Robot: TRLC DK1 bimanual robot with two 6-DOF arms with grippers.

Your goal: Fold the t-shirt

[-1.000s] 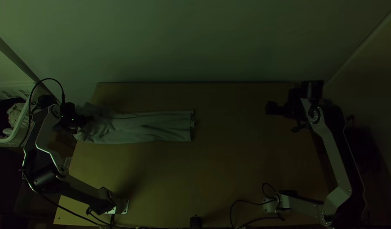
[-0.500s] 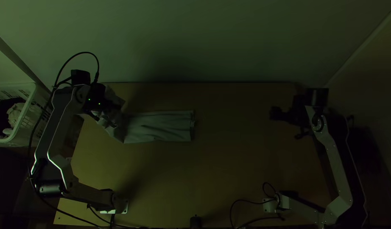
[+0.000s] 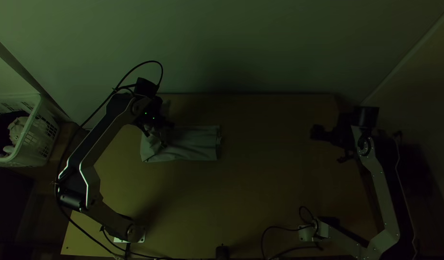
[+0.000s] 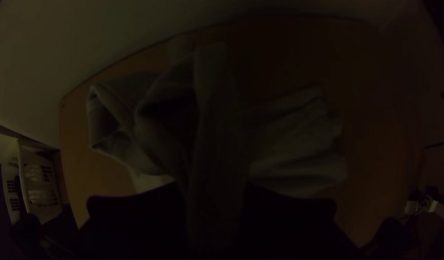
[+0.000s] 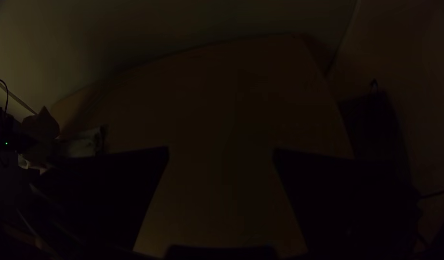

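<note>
The shirt [image 3: 195, 144] lies toward 10 o'clock on the counter [image 3: 231, 192], a flat strip with its 9 o'clock end lifted and bunched. The left pincer [image 4: 215, 192] has a fold nipped between its fingers; the right pincer [image 5: 221, 154], toward 2 o'clock, is spread wide, empty. Best carry the lifted end low toward 3 o'clock, square its edges, then release gently.
</note>
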